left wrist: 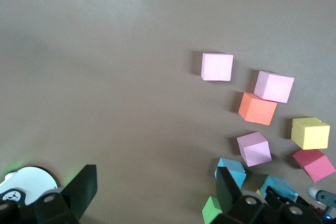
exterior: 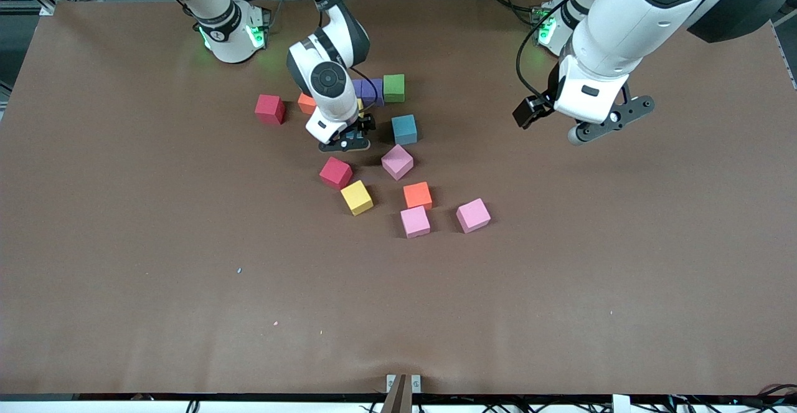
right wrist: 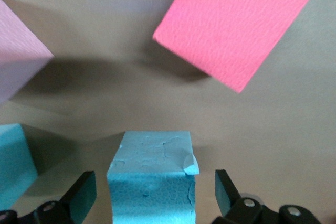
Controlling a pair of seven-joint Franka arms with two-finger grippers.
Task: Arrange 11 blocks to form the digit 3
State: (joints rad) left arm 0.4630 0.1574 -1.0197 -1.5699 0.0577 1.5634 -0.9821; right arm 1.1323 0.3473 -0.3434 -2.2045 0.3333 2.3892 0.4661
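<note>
beside the blue block [right wrist: 151, 177], a red block [right wrist: 231, 27] crowds close.

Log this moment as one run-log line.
right pincer: open, straddling blue block, not gripping | left pincer: open, waiting over bare table | digit 3: not yet formed, blocks scattered

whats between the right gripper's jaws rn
A light blue block sits between the right gripper's open jaws, with a gap on each side; the right wrist view shows it.
</note>
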